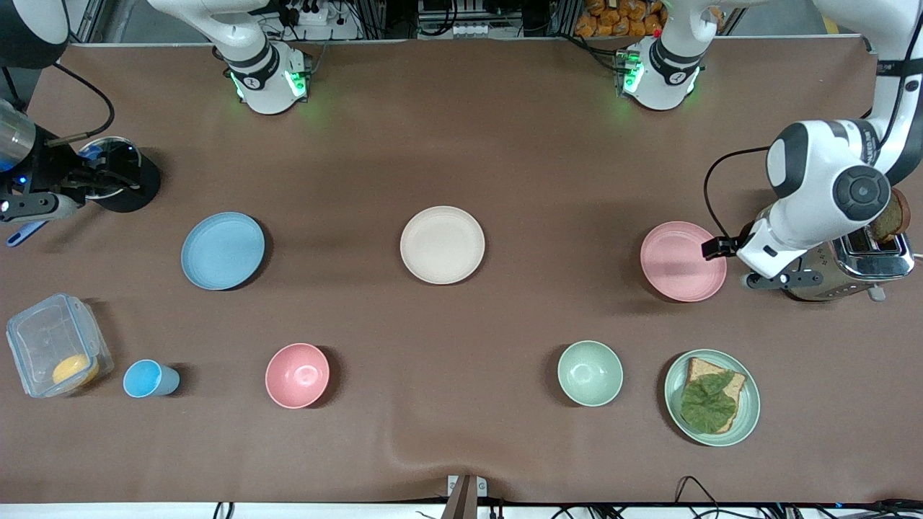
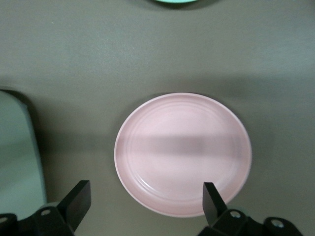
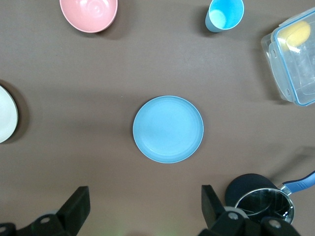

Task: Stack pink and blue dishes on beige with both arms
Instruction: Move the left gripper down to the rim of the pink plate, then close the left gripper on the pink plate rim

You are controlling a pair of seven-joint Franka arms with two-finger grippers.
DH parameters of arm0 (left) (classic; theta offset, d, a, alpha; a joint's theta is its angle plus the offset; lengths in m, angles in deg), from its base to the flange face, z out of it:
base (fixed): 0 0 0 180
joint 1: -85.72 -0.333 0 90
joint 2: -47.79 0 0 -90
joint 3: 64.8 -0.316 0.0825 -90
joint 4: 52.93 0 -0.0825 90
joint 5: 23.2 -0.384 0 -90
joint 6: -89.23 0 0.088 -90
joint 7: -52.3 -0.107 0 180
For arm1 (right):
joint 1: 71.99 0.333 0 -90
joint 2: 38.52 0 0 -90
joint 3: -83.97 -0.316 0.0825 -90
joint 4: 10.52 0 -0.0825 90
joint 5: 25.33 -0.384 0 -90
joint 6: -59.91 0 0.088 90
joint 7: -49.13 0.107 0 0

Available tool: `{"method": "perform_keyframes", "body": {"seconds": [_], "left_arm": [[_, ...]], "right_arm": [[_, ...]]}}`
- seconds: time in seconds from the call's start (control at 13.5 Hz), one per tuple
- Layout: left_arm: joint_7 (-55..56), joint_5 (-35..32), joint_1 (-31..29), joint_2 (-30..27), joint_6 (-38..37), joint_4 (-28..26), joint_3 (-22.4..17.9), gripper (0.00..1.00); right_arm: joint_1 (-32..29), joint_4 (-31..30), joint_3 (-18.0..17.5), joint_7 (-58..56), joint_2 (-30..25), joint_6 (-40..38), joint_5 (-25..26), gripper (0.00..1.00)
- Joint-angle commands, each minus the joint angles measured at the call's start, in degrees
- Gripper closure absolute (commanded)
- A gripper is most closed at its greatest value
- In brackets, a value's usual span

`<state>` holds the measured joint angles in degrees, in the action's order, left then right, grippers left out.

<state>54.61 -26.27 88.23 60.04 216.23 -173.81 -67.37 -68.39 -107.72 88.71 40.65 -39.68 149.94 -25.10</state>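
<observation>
The cream-beige plate (image 1: 442, 244) lies in the middle of the table. The light blue plate (image 1: 223, 250) lies toward the right arm's end and the pale pink plate (image 1: 683, 261) toward the left arm's end. All three lie flat and bare. My left gripper (image 2: 146, 189) hangs open well above the pink plate (image 2: 183, 153), at the edge beside the toaster, with one fingertip (image 2: 211, 196) over the rim. My right gripper (image 3: 145, 196) is open and empty, high above the table, looking down on the blue plate (image 3: 168, 129).
Nearer the front camera stand a clear box (image 1: 58, 346), a small blue cup (image 1: 148, 378), a pink bowl (image 1: 297, 375), a green bowl (image 1: 590, 373) and a green plate with bread (image 1: 712, 396). A toaster (image 1: 865, 263) stands beside the pink plate. A steel pot (image 3: 263, 201) stands near the blue plate.
</observation>
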Motion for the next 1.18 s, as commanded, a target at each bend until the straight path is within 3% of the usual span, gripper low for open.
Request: {"method": "perform_keyframes", "body": {"seconds": [0.0, 0.44, 1.04, 1.11], "left_arm": [[-2.57, 0.0, -2.59, 3.11, 3.6, -1.2, 0.29, 0.0], [-2.74, 0.08, -3.65, 9.89, 6.5, -1.11, 0.29, 0.0], [-4.68, 0.08, -5.76, 11.74, 7.91, -0.76, 0.29, 0.0], [-4.68, 0.08, -5.76, 12.0, 7.91, -0.76, 0.38, 0.07]], "right_arm": [[0.7, 0.34, 0.45, 0.22, -0.42, -0.73, -0.06, 0.0], [0.61, 0.34, 0.45, 0.22, -0.42, -0.73, -0.06, 0.0], [0.61, 0.34, 0.45, 0.22, -0.42, -0.65, -0.06, 0.0], [0.7, 0.34, 0.45, 0.22, -0.42, -0.65, -0.06, 0.0]]}}
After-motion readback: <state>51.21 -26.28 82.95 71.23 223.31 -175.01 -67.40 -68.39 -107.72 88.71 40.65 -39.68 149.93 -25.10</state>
